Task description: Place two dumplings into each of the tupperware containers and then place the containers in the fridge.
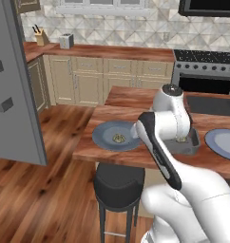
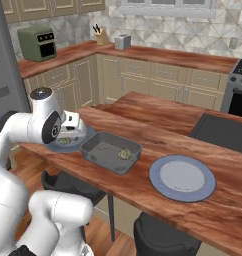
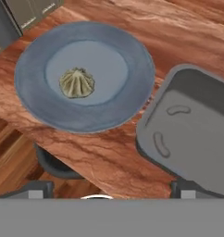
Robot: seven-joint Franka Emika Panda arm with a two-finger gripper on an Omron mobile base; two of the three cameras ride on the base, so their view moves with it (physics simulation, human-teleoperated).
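One dumpling lies on a round blue-grey plate near the island counter's left end; it also shows as dumpling and dumpling. A second dumpling sits in a dark grey rectangular tupperware container just right of that plate. My gripper hangs open above the gap between plate and container, fingertips wide apart and holding nothing. The fridge stands grey and tall at the far left. Only one tupperware container is in view.
An empty blue-grey plate lies further right on the wooden counter. A black stool stands under the counter's front edge. A black-fronted oven is at the back right. A dark inset lies in the counter's far right.
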